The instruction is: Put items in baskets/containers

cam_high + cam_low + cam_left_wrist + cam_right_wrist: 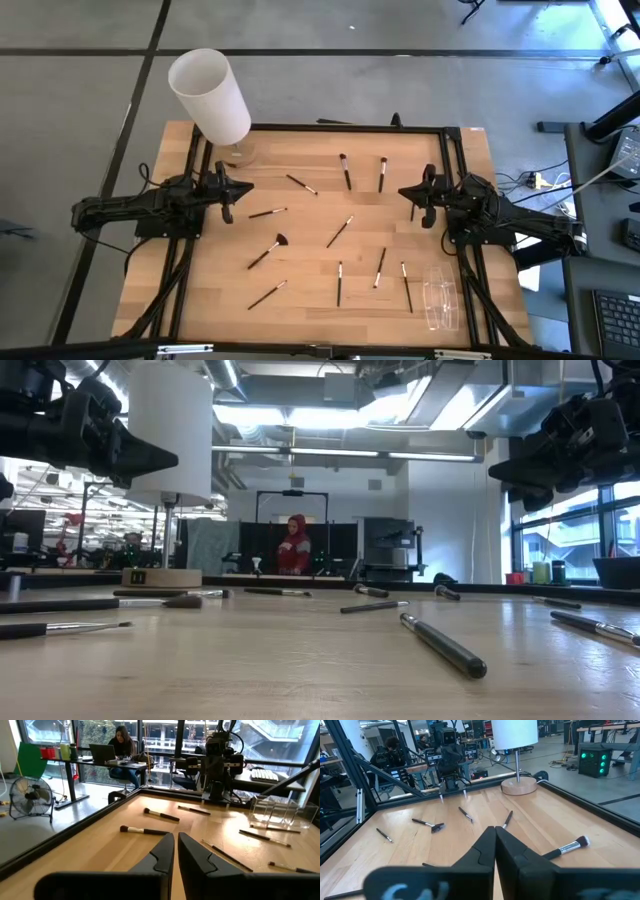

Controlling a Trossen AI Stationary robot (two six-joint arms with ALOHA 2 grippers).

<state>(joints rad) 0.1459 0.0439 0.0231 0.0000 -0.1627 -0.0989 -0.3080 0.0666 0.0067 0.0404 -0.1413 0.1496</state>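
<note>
Several thin black-handled brushes lie flat and scattered over the wooden table (pixel 310 315): two near the far edge (pixel 345 170) (pixel 382 173), a fan-headed one (pixel 268 250) left of centre, others toward the near edge (pixel 339 283) (pixel 406 286). The transparent holder (pixel 440 298) (pixel 280 810) stands at the near right corner. My left gripper (pixel 232 192) (pixel 176 840) hovers shut above the table's left side. My right gripper (pixel 418 195) (pixel 495 835) hovers shut above the right side. Both are clear of the brushes.
A white-shaded lamp (pixel 210 95) stands on a round wooden base (pixel 237 153) at the far left corner. A black frame (pixel 330 128) borders the table. People sit at desks in the room beyond (pixel 122 750).
</note>
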